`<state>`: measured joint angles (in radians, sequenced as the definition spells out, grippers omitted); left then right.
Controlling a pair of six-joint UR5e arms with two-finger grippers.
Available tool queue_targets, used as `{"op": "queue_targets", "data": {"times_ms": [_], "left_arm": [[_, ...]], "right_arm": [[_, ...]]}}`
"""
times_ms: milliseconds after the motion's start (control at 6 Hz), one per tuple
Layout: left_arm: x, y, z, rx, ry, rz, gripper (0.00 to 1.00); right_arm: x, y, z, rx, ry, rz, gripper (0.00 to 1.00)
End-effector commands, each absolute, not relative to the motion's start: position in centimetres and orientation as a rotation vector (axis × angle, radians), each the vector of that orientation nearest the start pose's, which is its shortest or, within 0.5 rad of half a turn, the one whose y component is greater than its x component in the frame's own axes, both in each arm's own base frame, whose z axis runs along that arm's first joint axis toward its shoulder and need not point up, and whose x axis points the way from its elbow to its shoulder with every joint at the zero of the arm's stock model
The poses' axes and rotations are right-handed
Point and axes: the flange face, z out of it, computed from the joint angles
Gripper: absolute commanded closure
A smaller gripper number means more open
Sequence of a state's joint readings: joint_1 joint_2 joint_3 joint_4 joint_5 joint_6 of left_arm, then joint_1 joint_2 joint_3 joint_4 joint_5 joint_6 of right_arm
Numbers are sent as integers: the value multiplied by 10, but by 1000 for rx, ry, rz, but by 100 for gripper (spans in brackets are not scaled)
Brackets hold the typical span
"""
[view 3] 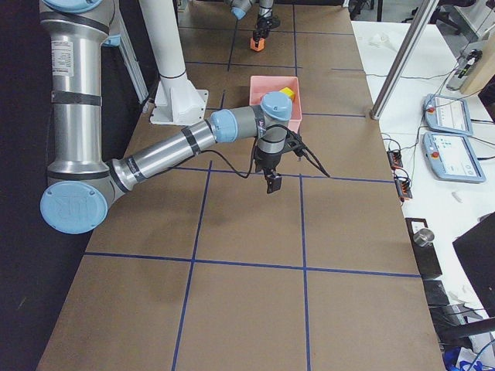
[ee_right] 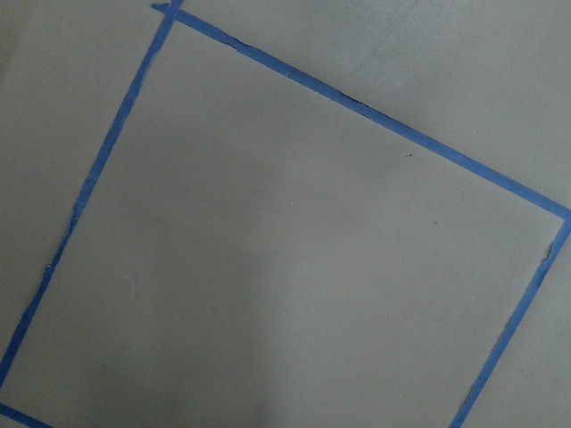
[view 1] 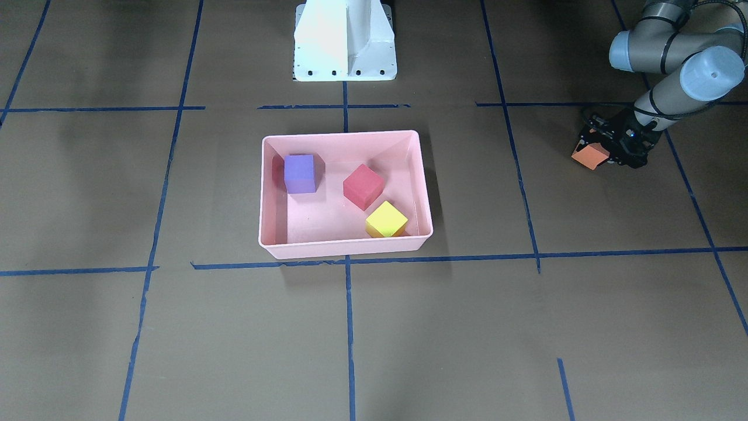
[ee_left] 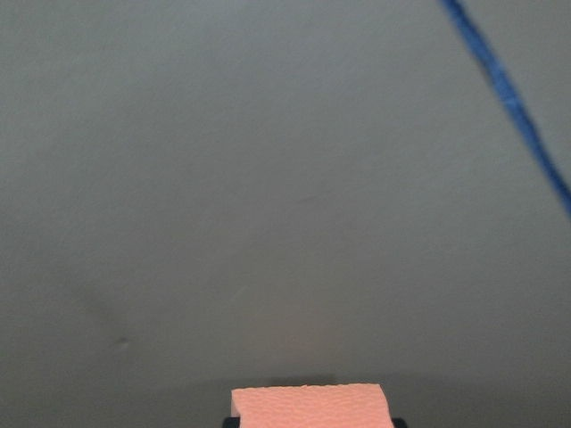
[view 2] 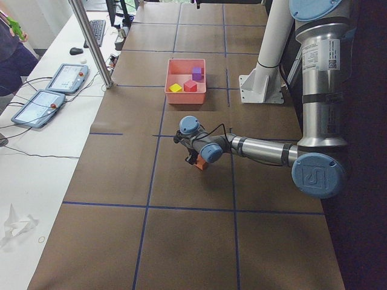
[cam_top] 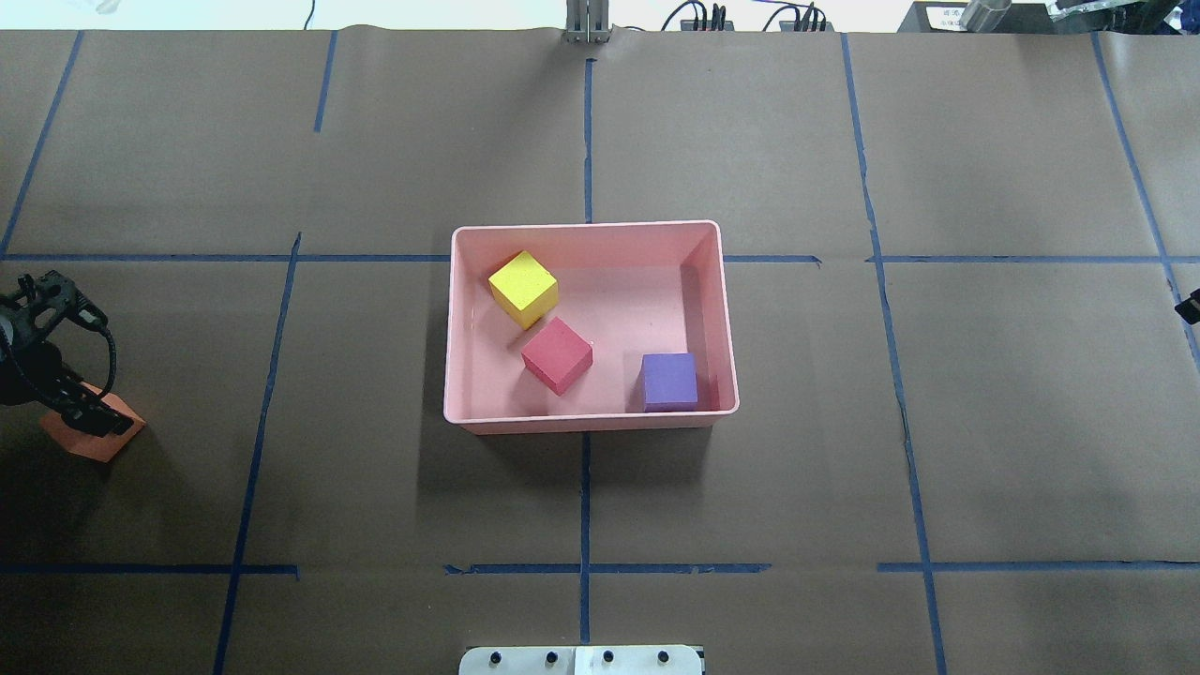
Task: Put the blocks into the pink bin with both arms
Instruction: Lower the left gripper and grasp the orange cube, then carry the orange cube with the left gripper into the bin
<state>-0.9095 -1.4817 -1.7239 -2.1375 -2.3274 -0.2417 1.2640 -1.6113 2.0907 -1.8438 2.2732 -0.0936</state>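
Viewed from over the robot's shoulders. Out at 9 o'clock on the brown worktop [cam_top: 375, 487], left pincer [cam_top: 89, 412] clamped on the orange block [cam_top: 94, 446], low down and well apart from the pink bin [cam_top: 591, 421] at centre. Inside the bin, near to far: purple block [cam_top: 669, 380] at 5 o'clock, red block [cam_top: 557, 353] mid-floor, yellow block [cam_top: 523, 288] at 10 o'clock. Out at 3 o'clock, right pincer [view 3: 272, 184], no block seen in it, gap wide open. Judged three-quarters done, with only orange left to bring in.
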Motion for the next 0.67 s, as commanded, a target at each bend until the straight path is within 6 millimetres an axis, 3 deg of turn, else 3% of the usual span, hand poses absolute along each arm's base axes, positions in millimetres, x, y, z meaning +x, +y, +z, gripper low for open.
{"op": "queue_targets", "data": {"times_ms": [0,167,333,500], "left_arm": [[237,-462,486,273,986,448,52],[252,-495,433,266,991,393,52],[275,-529,357,228,1002,308,52],[296,-553,282,211,978,195,52]], "right_arm": [[-47,-433,477,113,-721,-431,0],[-12,-424,493,140,-738,-445,0],[22,-410,511,161,-729,-452,0],[43,-399,525,172,-724,-466,0]]}}
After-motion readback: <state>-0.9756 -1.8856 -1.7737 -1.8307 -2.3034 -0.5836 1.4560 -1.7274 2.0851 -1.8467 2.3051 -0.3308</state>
